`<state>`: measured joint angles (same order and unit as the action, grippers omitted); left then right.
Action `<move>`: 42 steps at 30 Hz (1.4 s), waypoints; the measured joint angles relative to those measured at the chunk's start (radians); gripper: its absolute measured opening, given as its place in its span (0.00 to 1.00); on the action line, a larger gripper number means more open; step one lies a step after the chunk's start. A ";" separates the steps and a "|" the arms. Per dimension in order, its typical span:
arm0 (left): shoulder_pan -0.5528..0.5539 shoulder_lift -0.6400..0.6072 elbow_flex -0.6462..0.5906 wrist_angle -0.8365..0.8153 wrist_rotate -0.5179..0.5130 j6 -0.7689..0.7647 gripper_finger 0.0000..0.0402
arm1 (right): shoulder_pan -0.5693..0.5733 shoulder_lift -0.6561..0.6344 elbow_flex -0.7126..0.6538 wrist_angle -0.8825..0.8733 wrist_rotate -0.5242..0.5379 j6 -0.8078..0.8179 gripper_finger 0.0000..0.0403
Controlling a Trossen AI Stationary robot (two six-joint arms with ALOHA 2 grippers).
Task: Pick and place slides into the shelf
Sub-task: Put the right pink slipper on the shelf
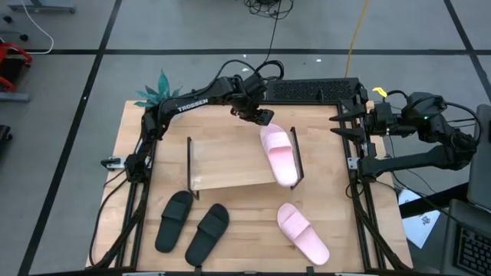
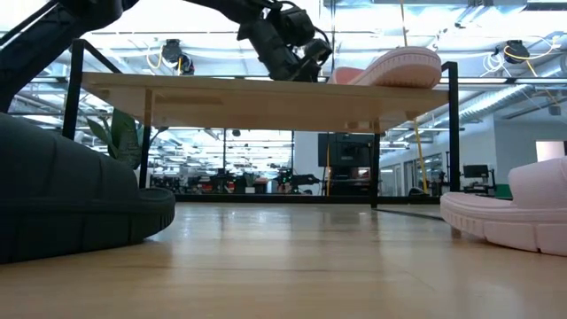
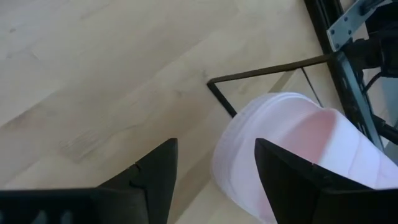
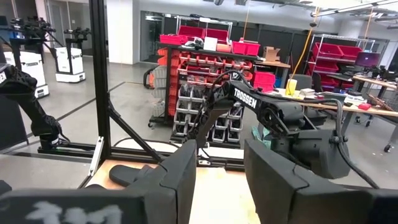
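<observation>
From above, your left gripper point(image 1: 263, 117) hangs spread and empty at the back end of the pink slide point(image 1: 279, 155) lying lengthwise across the shelf point(image 1: 230, 165) end, while level across the table it point(image 2: 312, 64) sits just behind that slide point(image 2: 394, 67), and your wrist view shows the slide point(image 3: 292, 149) beside one finger point(image 3: 155, 174), ungripped.

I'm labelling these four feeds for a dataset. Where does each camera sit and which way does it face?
High: above, straight down on the table, both arms, shelf and slides.
Low: table height, level under the shelf into the room; left arm above.
Left wrist: on the left arm, over the open left gripper at the pink slide on the shelf.
Right wrist: on the parked right arm, past the right gripper toward the room.
High, low, left wrist share that pink slide.
</observation>
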<state>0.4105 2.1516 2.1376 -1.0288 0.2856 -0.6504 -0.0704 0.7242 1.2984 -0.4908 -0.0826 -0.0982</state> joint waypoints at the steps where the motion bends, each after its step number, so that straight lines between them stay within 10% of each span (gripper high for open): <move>1: -0.001 0.005 0.000 0.005 0.013 -0.004 0.53 | 0.000 0.000 0.000 0.000 0.000 0.000 0.31; 16: -0.007 0.050 -0.002 0.105 0.094 -0.026 0.52 | 0.000 0.000 0.000 0.000 0.001 0.000 0.31; 30: -0.011 0.049 -0.001 0.145 0.117 -0.005 0.10 | 0.000 0.000 0.000 0.000 0.003 -0.004 0.31; 42: 0.002 0.049 -0.001 0.186 0.139 0.039 0.10 | 0.000 0.000 0.000 0.000 0.003 -0.001 0.31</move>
<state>0.4128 2.2002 2.1365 -0.8432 0.4244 -0.6112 -0.0704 0.7238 1.2984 -0.4908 -0.0795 -0.0990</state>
